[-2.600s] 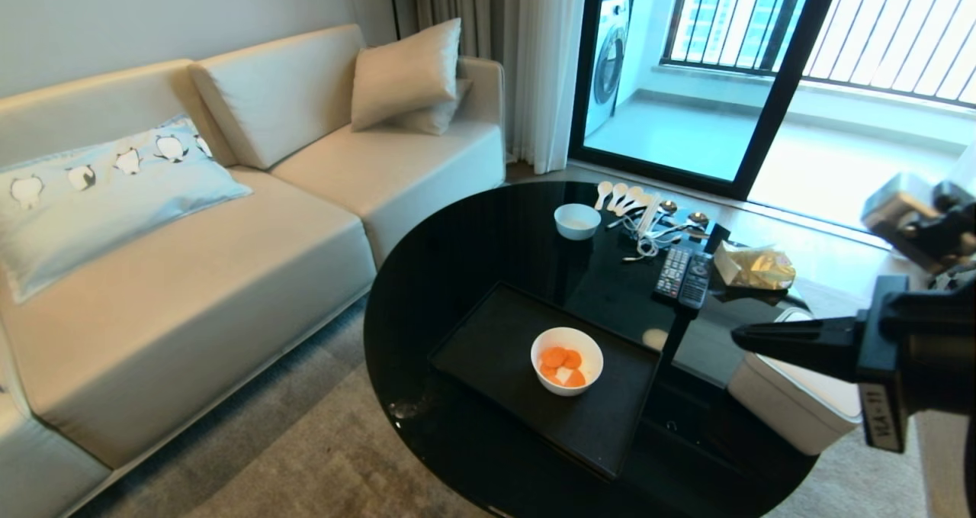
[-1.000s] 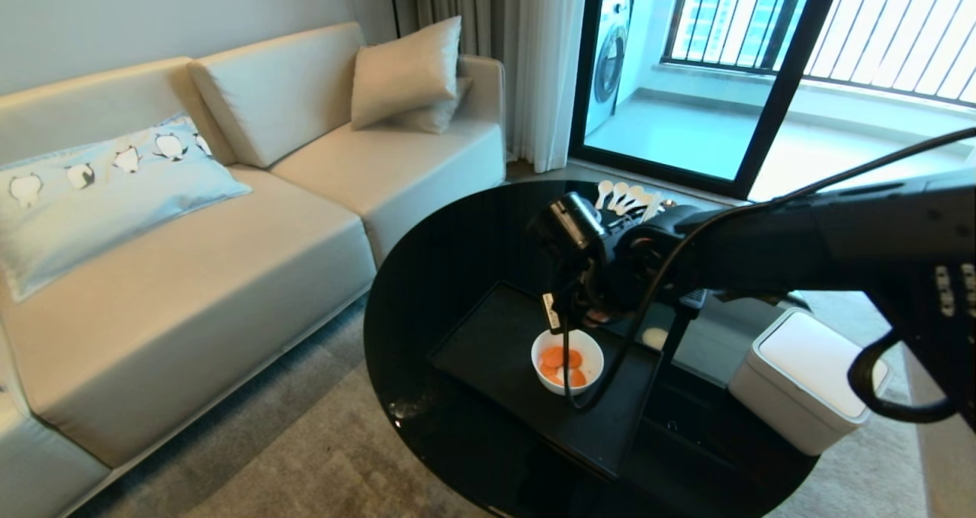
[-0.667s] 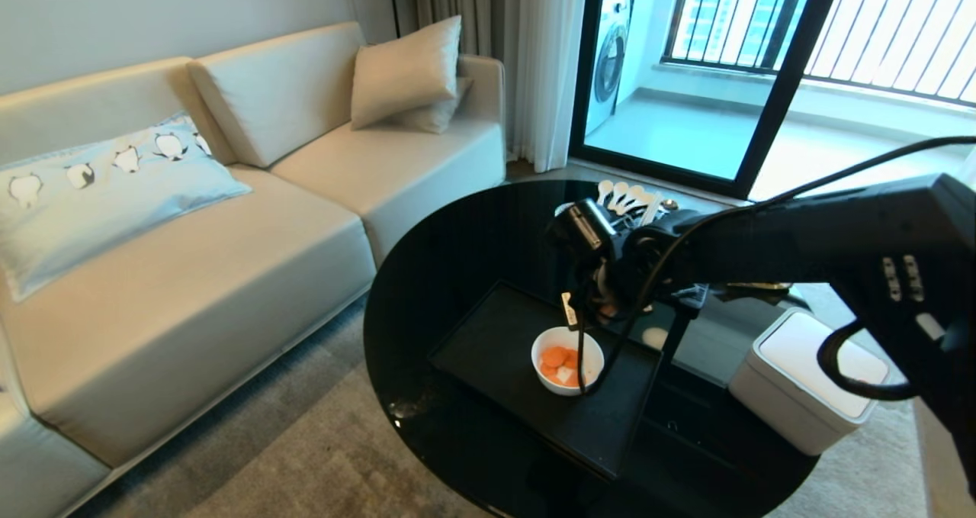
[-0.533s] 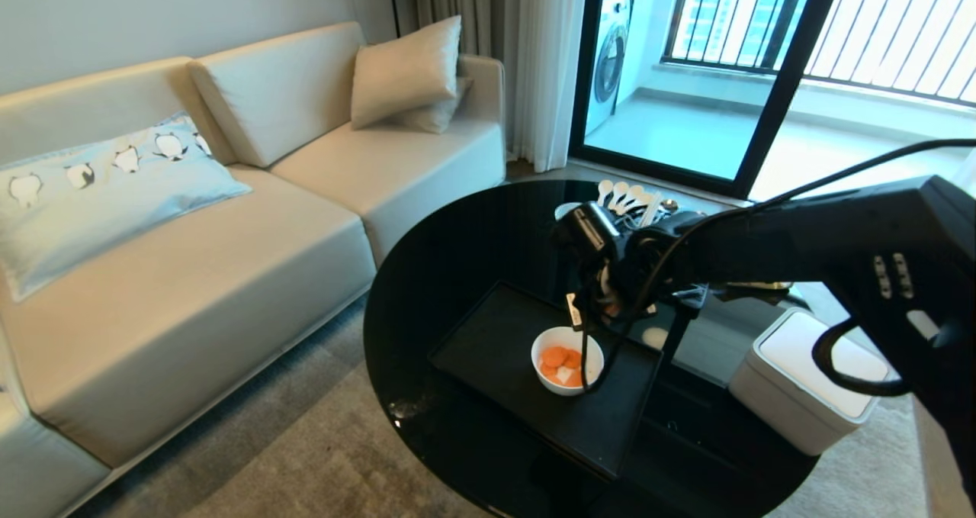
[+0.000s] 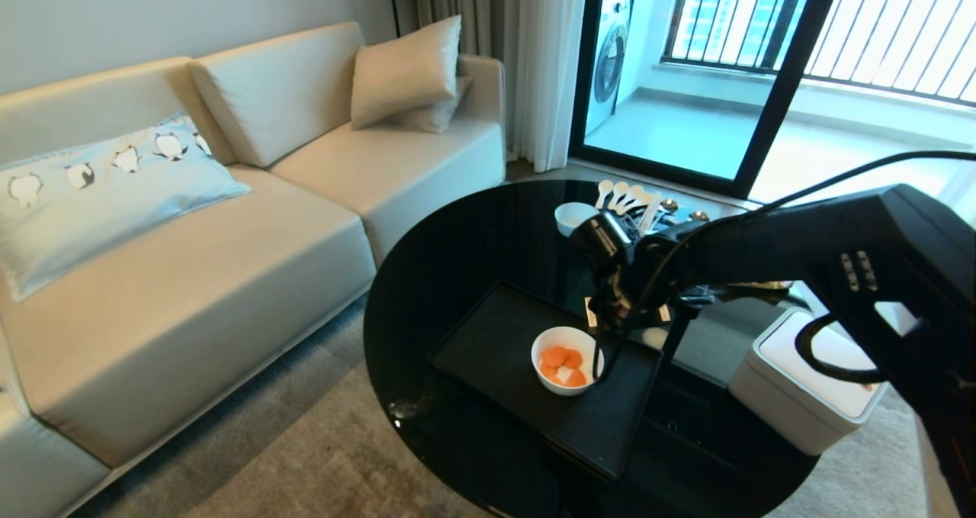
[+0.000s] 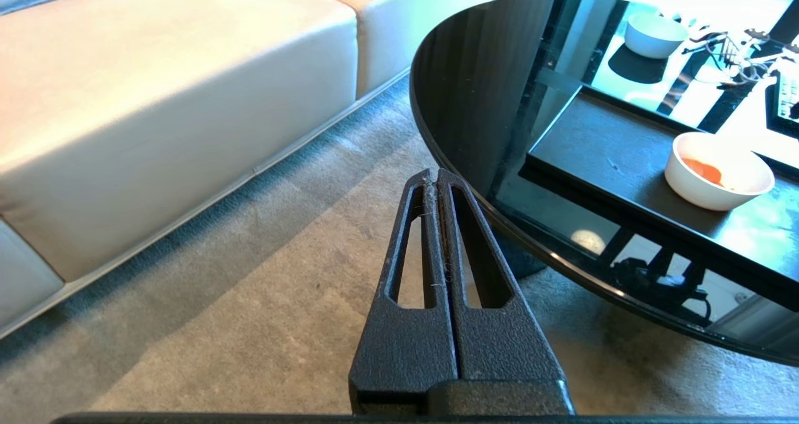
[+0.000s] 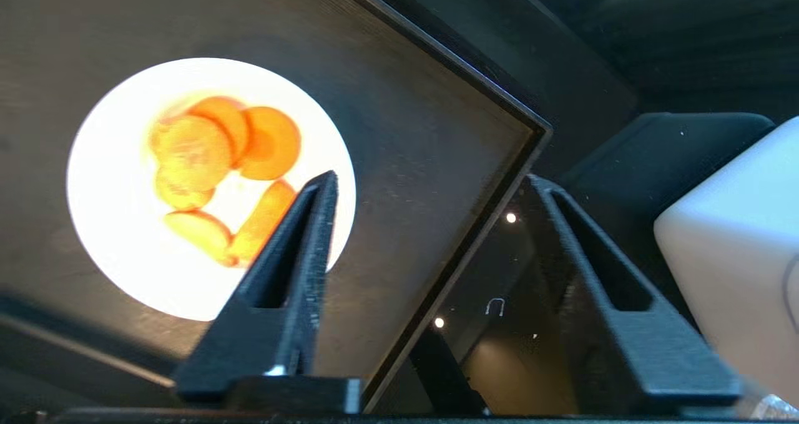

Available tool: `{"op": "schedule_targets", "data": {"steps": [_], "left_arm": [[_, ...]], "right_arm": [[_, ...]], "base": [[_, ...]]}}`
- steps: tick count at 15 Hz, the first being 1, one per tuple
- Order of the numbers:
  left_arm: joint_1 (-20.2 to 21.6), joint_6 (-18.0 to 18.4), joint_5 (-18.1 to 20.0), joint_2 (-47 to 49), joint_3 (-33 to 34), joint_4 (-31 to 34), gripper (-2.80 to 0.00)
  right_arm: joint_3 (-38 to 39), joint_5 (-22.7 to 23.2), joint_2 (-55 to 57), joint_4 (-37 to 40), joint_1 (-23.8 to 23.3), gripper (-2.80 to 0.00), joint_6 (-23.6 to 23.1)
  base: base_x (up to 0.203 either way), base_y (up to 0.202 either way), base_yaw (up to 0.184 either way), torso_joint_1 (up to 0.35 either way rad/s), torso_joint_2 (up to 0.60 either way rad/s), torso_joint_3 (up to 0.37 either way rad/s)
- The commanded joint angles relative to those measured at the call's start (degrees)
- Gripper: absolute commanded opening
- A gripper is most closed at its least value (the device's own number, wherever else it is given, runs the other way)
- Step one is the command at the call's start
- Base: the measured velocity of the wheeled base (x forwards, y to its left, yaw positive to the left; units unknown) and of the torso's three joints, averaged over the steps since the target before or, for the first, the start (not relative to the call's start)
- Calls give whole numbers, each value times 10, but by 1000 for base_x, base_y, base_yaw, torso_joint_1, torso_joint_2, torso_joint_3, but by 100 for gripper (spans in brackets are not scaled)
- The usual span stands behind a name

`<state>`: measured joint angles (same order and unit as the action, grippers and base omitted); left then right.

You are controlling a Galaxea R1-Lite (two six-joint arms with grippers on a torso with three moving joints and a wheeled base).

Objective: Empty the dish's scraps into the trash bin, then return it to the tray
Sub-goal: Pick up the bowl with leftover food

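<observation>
The dish (image 5: 566, 360), a white bowl, stands on the black tray (image 5: 488, 335) with the orange scraps (image 5: 562, 364) inside. My right gripper (image 5: 602, 335) hangs just above the bowl's right rim, pointing down. In the right wrist view it (image 7: 432, 179) is open. One finger (image 7: 293, 255) stands over the dish (image 7: 125, 243) and its scraps (image 7: 212, 149), the other beyond the corner of the tray (image 7: 437, 118). Nothing is held. My left gripper (image 6: 437, 175) is shut over the carpet, left of the table. From there the dish (image 6: 718, 171) shows on the tray (image 6: 599, 155). The trash bin is the white boxy container at the table's right.
A white boxy container (image 5: 808, 381) stands on the right side of the round black table (image 5: 427, 289). At the table's far side are a smaller white bowl (image 5: 573, 214) and several spoons (image 5: 625, 195). A cream sofa (image 5: 229, 259) fills the left.
My right arm swung in from the right over the table. Over the last second its wrist slid right and down, from above the bowl's far side to its right rim.
</observation>
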<state>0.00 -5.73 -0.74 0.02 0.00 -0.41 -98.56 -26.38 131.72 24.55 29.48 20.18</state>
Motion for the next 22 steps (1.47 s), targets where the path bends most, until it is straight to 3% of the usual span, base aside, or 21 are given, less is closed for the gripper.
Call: {"op": "schedule_targets", "data": {"steps": [1,10,22], "left_arm": [[0,-1,0,0,0,0,-280],[0,-1,0,0,0,0,-280],[0,-1,0,0,0,0,-280]], "right_arm": [[1,-2,15,2,-11,0,1],[2,-1,71,-2,-14,0,7],[0,0,113,-4,0,0,53]], "base": [[0,0,0,0,0,0],[0,0,0,0,0,0],[0,0,0,0,0,0]]}}
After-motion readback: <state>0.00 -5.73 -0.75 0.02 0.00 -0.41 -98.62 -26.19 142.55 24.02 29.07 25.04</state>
